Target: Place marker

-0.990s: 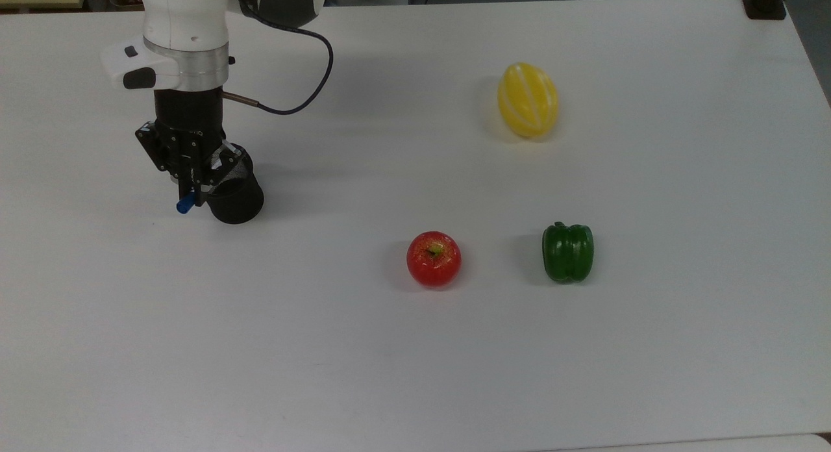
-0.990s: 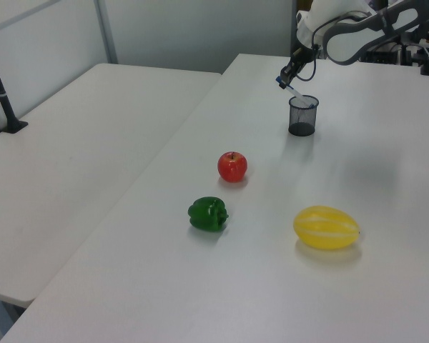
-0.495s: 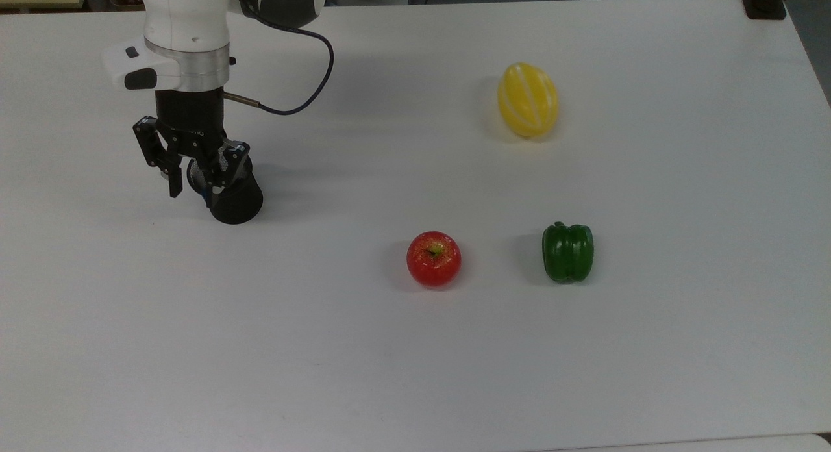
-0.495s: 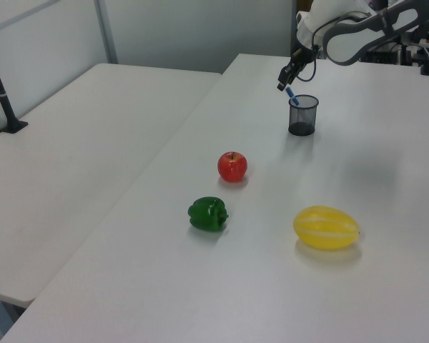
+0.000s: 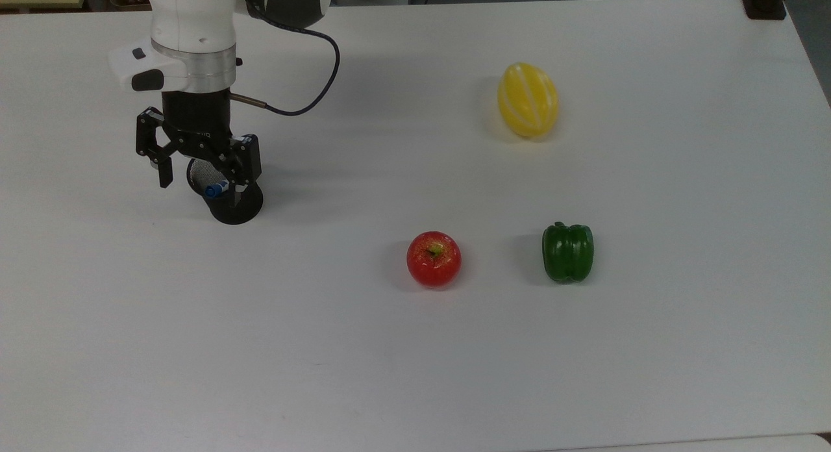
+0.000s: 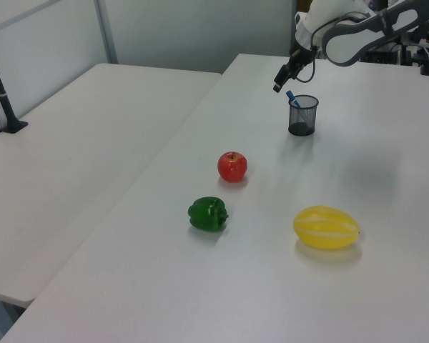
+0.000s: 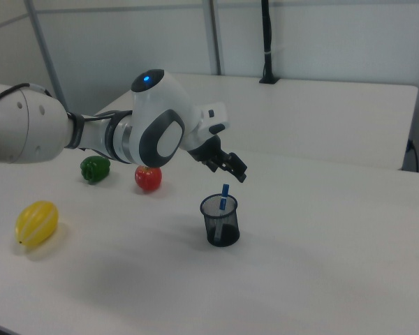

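A red apple (image 5: 434,258) sits near the middle of the top view. A green pepper (image 5: 568,252) is beside it, toward the top view's right. A yellow melon (image 5: 528,99) with pale stripes lies in the upper right part of the top view, well apart from both. All three rest on a big white table (image 5: 415,361). None of them is close to the cup or the arm. A second white table (image 6: 71,164) stands on the left view's left, with a black post (image 6: 3,96) fixed at its edge.

There is faint writing on the black wrist, but it is too small to read.

A black mesh cup (image 5: 227,195) stands in the upper left part of the top view. The marker (image 7: 224,195) stands inside this cup, leaning on its rim. Its blue end pokes up above the rim, and in the top view a bit of white shows next to the blue.

The gripper (image 5: 198,169) hangs just above the cup, not touching the marker. Its two fingers are spread wide apart and hold nothing. A thin dark cable (image 5: 311,82) loops off the arm's wrist.
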### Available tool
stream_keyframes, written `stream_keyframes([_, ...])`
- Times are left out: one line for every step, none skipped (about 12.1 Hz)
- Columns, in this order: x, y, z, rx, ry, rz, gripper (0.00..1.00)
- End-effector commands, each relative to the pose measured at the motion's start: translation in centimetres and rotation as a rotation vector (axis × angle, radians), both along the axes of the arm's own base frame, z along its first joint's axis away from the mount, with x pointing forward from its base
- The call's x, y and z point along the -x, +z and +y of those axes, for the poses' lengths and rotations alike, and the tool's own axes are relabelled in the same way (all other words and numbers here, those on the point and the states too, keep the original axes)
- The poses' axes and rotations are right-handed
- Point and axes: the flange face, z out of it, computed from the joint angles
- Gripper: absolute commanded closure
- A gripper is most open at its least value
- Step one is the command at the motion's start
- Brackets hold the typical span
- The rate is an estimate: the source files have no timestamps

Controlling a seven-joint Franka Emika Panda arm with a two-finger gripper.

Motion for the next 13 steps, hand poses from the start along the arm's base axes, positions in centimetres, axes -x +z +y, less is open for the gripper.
stream_keyframes([0.0,1.5,1.7,0.007,0.012,-0.020,0.00])
stream_keyframes([-0.2,2.1,3.2,0.011,0.035,-0.009,0.00])
stream_keyframes([-0.5,3.2,4.9,0.015,0.056,0.017,0.00])
stream_keyframes([-0.7,4.3,6.5,0.016,0.072,0.044,0.00])
stream_keyframes([-0.5,5.5,8.8,0.019,0.096,0.082,0.00])
stream_keyframes([0.2,6.7,11.2,0.023,0.124,0.130,0.00])
stream_keyframes([1.4,8.3,13.0,0.027,0.141,0.180,0.00])
stream_keyframes([2.8,9.7,15.0,0.032,0.163,0.228,0.00])
stream_keyframes([4.3,10.9,17.0,0.038,0.183,0.281,0.00])
stream_keyframes([5.8,11.8,18.3,0.040,0.197,0.338,0.00])
stream_keyframes([7.4,12.7,19.9,0.044,0.216,0.388,0.00])
stream_keyframes([8.9,13.7,20.3,0.043,0.217,0.427,0.00])
stream_keyframes([10.0,14.7,20.1,0.044,0.216,0.459,0.00])
